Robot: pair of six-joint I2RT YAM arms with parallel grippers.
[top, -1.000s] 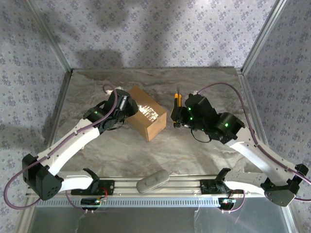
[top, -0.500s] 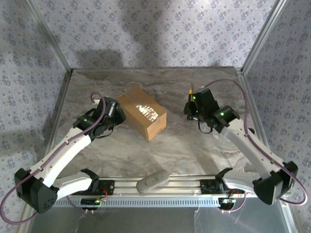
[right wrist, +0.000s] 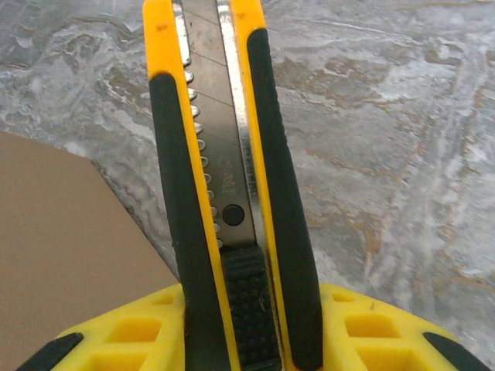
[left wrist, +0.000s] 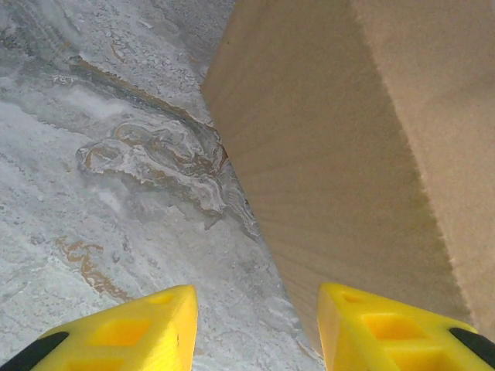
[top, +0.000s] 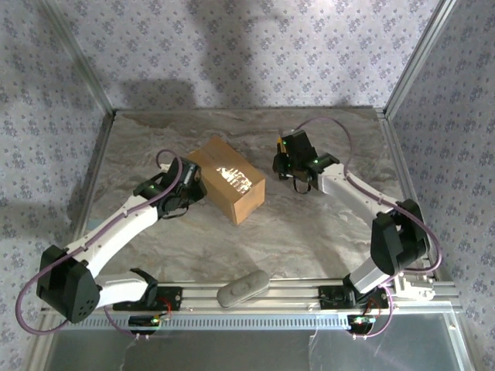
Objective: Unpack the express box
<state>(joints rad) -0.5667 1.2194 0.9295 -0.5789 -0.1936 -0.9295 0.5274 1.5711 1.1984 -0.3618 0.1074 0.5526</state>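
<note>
- Nearest us, a grey oblong object [top: 243,287] lies on the metal rail [top: 294,292] that carries both arm bases.
- Beyond the rail, the marbled grey-brown counter [top: 309,232] runs back to the patterned wall [top: 255,54].
- The left arm [top: 116,228] reaches diagonally from the near left corner toward the middle.
- The left fingers [top: 192,182] sit at the left side of the express box [top: 228,179]. In the wrist view they stand apart with bare counter between them and nothing in their grip. The carton's side wall rises right in front of one finger; we cannot tell if it touches.
- The express box stands on the counter left of centre, turned askew to the counter's edges. Its top is closed, with shiny tape [top: 236,178] along the seam.
- Slightly farther back and just right of the box, the right fingers [top: 286,162] are clamped on a yellow-and-black utility knife [right wrist: 224,193]. Its metal blade strip points away from the wrist, over bare counter.
- A corner of the box shows beside the knife in that wrist view, apart from the blade.
</note>
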